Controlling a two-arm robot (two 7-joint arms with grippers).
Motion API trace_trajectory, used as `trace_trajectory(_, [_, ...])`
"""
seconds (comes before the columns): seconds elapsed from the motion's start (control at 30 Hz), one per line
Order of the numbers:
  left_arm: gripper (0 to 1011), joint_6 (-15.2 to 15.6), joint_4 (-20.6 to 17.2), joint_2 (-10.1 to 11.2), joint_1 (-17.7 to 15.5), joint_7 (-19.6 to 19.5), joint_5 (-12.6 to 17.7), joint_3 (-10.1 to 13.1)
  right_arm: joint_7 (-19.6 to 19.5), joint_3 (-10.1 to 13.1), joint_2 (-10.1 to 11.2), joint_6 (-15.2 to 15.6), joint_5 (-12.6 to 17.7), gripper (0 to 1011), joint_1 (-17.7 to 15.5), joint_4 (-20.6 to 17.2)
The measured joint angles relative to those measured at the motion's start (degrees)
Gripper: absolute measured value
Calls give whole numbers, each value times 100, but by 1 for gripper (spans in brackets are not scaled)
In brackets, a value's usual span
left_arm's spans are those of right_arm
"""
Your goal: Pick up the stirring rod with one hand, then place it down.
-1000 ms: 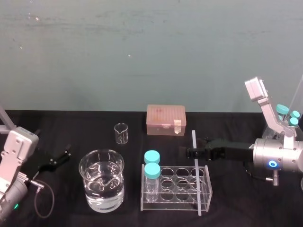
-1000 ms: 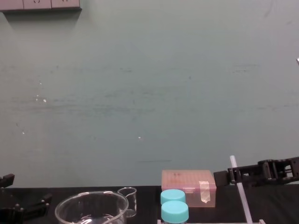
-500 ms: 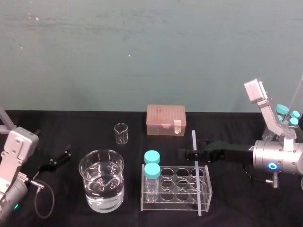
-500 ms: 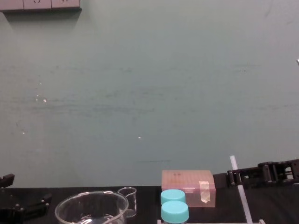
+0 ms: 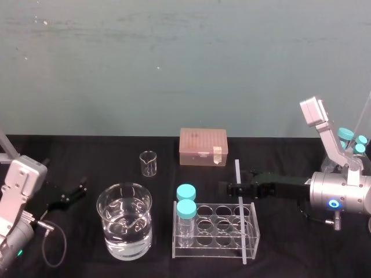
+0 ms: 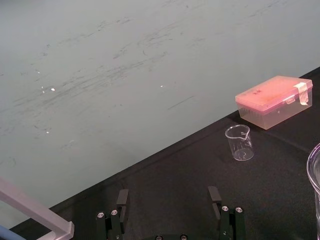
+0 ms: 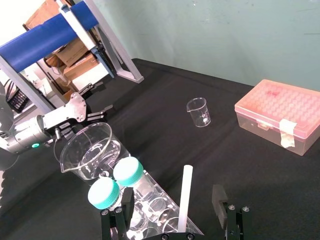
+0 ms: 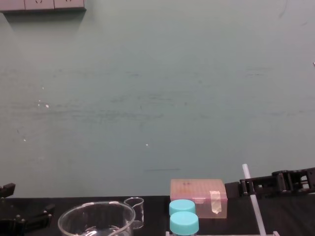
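Observation:
The stirring rod [image 5: 242, 226] is a thin white stick standing slightly tilted in the right-hand end of a clear tube rack [image 5: 214, 250]. Its top rises well above the rack [image 8: 252, 199]. My right gripper [image 5: 231, 187] reaches in from the right at the rod's upper part and is open. In the right wrist view the rod [image 7: 185, 197] stands between the two fingers of the right gripper [image 7: 171, 202], with a gap on each side. My left gripper [image 5: 72, 194] rests open at the far left of the table, away from the rod.
Two teal-capped bottles [image 5: 186, 202] stand in the rack's left end. A large beaker of water [image 5: 124, 220] sits left of the rack, with a small empty beaker [image 5: 148, 163] and a pink lidded box [image 5: 203, 146] behind. More teal-capped bottles [image 5: 351, 139] stand at the far right.
The right gripper has not moved and stays open around the rod. The rod and the left arm have not moved.

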Motion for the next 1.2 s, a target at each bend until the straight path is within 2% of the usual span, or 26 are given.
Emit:
trace_trajectory(0.1, [1005,0,0,0,0,0,0,0,0,1,-2,2,0,989,2,0])
trace_trajectory(0.33, [1005,0,0,0,0,0,0,0,0,5,-2,6,-1,838,2,3])
trace_trajectory(0.4, [1005,0,0,0,0,0,0,0,0,5,-2,8,-1,760,2,4])
trace_trajectory(0.43, [1005,0,0,0,0,0,0,0,0,5,-2,8,-1,760,2,4])
trace_trajectory(0.5, [1005,0,0,0,0,0,0,0,0,5,-2,9,-1,665,2,4])
trace_trajectory(0.57, [1005,0,0,0,0,0,0,0,0,5,-2,10,-1,627,2,4])
trace_trajectory(0.6, [1005,0,0,0,0,0,0,0,0,5,-2,11,-1,567,2,5])
trace_trajectory(0.7, [1005,0,0,0,0,0,0,0,1,5,-2,11,-1,507,2,5])
trace_trajectory(0.73, [1005,0,0,0,0,0,0,0,1,5,-2,11,-1,448,2,5])
trace_trajectory(0.97, [1005,0,0,0,0,0,0,0,1,5,-2,11,-1,222,2,4])
trace_trajectory(1.03, [1005,0,0,0,0,0,0,0,1,5,-2,11,-1,189,2,5])
trace_trajectory(1.1, [1005,0,0,0,0,0,0,0,1,5,-2,11,-1,110,2,5])
trace_trajectory(1.2, [1005,0,0,0,0,0,0,0,2,5,-2,11,-1,71,2,5])
